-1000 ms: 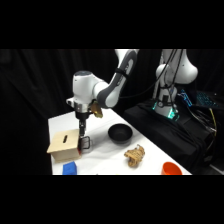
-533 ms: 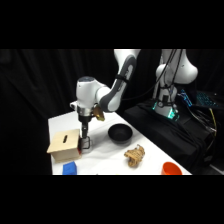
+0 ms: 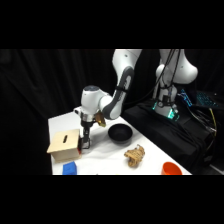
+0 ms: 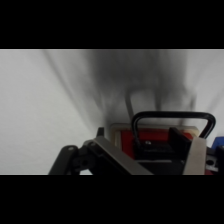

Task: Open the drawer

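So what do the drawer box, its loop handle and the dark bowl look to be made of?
The drawer looks like light unfinished wood: matte tan faces, with a reddish front visible in the wrist view. Its handle seems black metal or plastic; a thin, smooth, bent loop, hard to tell which. The bowl is black and slightly glossy, possibly plastic or ceramic. The claw is at the handle.

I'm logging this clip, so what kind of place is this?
Probably a robot lab bench. A white arm reaches over a white table holding staged props: a drawer, a black bowl and a blue block. Black curtains hang behind, with cabled electronics alongside.
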Controlling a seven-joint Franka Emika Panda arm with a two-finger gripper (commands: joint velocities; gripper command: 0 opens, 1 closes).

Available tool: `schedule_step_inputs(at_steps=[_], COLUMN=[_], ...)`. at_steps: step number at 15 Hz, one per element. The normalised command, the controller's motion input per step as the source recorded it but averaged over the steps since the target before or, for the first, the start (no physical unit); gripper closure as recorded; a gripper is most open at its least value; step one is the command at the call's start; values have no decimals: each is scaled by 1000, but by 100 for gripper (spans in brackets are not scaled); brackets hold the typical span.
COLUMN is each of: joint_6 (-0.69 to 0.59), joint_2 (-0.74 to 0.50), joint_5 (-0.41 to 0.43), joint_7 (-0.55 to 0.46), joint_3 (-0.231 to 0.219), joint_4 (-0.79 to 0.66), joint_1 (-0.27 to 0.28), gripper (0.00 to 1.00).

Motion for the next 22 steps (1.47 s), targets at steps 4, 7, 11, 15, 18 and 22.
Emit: schedule_step_inputs(at_steps=[4,7,11,15,18,22], joint_6=[225,126,100,47,54,70], joint_2=[102,-38,-160,-236,-229,-245], joint_5=[135,89,10,-28,-12,-13], joint_7=[-106,-90,-41,-73,-158,-192], joint_3=[-79,-160,-240,-140,-17,13], joint_4=[15,-100,-251,-342,-337,-344], joint_1=[106,195,285,184,11,-48], gripper=[0,0,0,0,0,0])
